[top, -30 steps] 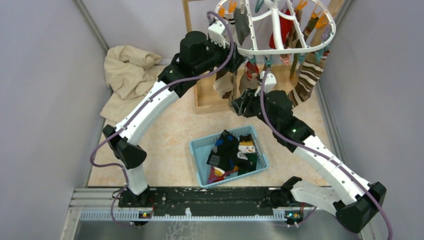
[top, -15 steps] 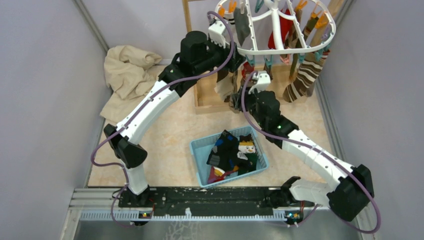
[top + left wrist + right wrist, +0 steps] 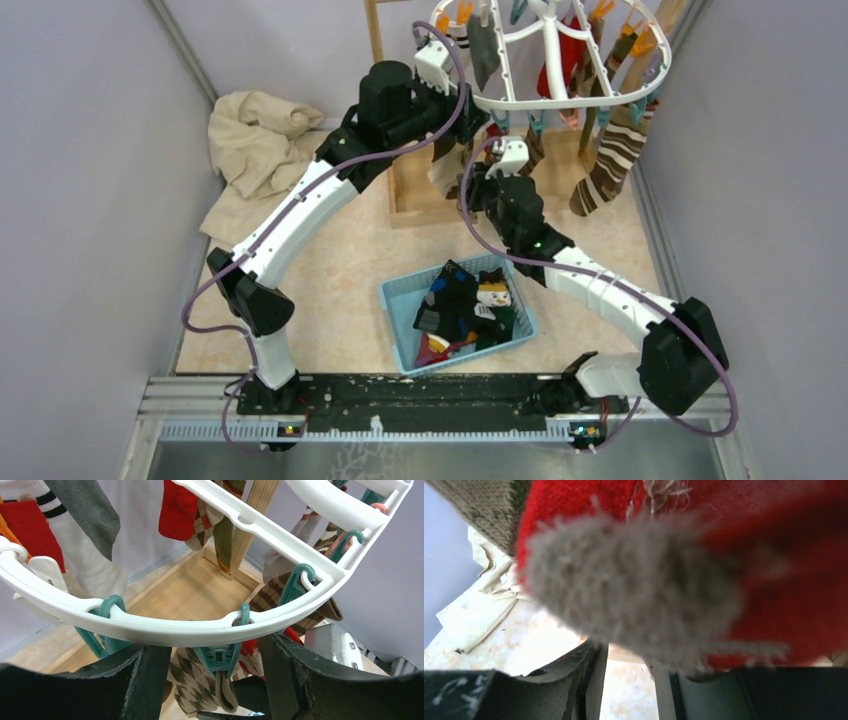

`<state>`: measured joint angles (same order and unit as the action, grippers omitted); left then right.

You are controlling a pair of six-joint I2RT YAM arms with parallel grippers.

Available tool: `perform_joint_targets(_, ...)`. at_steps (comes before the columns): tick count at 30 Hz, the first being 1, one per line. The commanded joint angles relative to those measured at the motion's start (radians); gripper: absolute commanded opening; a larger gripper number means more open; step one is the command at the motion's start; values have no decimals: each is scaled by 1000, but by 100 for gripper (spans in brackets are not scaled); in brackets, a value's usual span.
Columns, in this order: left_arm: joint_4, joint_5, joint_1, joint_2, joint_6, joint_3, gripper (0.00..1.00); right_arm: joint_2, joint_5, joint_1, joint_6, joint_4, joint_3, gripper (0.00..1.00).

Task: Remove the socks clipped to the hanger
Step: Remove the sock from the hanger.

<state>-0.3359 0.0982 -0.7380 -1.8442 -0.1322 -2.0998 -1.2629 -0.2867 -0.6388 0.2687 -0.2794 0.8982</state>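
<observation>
The white hanger (image 3: pixel 560 95) hangs at the back right with several socks clipped to it. My left gripper (image 3: pixel 476 122) is open at its near-left rim (image 3: pixel 175 630). Its fingers straddle a teal clip (image 3: pixel 220 657) that holds a brown argyle sock (image 3: pixel 192 685), with a red sock (image 3: pixel 250 656) just behind. My right gripper (image 3: pixel 476 190) is right below, open, with the red sock's (image 3: pixel 774 555) grey toe (image 3: pixel 634 590) hanging blurred over its fingertips (image 3: pixel 589 660). A brown striped sock (image 3: pixel 605 160) hangs at the right.
A blue basket (image 3: pixel 398 300) with several removed socks sits on the floor in front of the arms. The light wooden stand (image 3: pixel 410 195) is under the hanger. A large beige cloth (image 3: pixel 255 150) lies at the back left. Grey walls close in on both sides.
My right arm has swung left and slightly down, bringing its gripper under the red sock beside my left gripper. The brown striped sock has swung a little. The left arm has stayed put.
</observation>
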Motion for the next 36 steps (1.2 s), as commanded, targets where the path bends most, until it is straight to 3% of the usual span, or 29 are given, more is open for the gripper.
perform_joint_targets(1, 22, 15, 8, -4, -6, -32, 70, -34, 1, -5, -4, -126, 47, 38)
perform_joint_targets(5, 23, 22, 8, -5, -9, -33, 69, -59, -24, -5, 2, -170, 32, 41)
perform_joint_targets(9, 22, 25, 9, -3, -11, -34, 69, -88, -71, -5, -3, -190, 35, 56)
perform_joint_targets(13, 20, 24, 12, -1, -9, -34, 69, -114, -87, -4, -4, -215, 32, 55)
perform_joint_targets(15, 19, 26, 14, 1, -9, -34, 68, -128, -96, -3, -5, -213, 40, 52)
perform_joint_targets(22, 14, 26, 18, 7, -9, -33, 69, -82, -80, -2, -2, -224, 0, 25)
perform_joint_targets(27, -2, 34, 18, 9, -22, -30, 74, -9, -31, -1, -17, -207, -23, 0)
perform_joint_targets(36, 3, 33, 13, 34, -71, 15, 73, 8, 47, -2, -47, -140, 14, 0)
